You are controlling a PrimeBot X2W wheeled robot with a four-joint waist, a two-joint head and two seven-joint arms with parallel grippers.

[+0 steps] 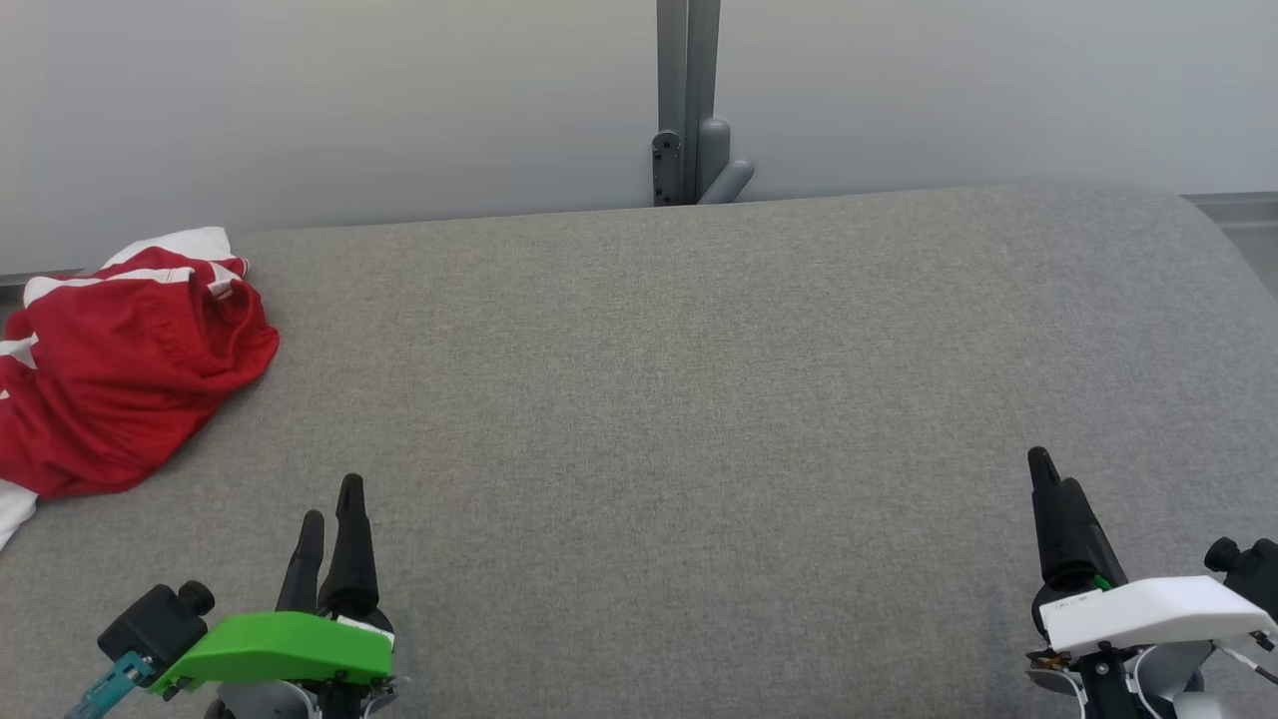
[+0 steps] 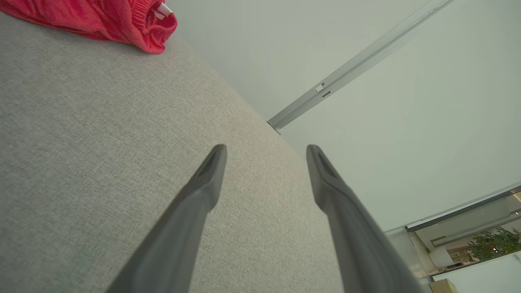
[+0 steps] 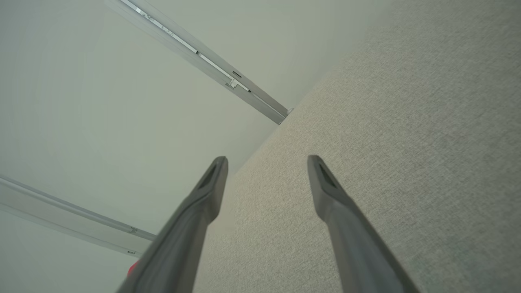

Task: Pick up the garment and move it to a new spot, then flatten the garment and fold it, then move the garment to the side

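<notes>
Grey cloth covers the desk (image 1: 699, 350); with left claw (image 1: 331, 497) and right claw (image 1: 1054, 467) both released and empty, steer the left onto a raised fold of the crumpled red garment (image 1: 130, 369).

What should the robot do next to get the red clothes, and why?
Probably reach the left end effector forward and left toward the garment. The garment lies crumpled on the table's left side with nothing touching it. That end effector is open and is the nearer one, while the right end effector sits far across the table.
</notes>
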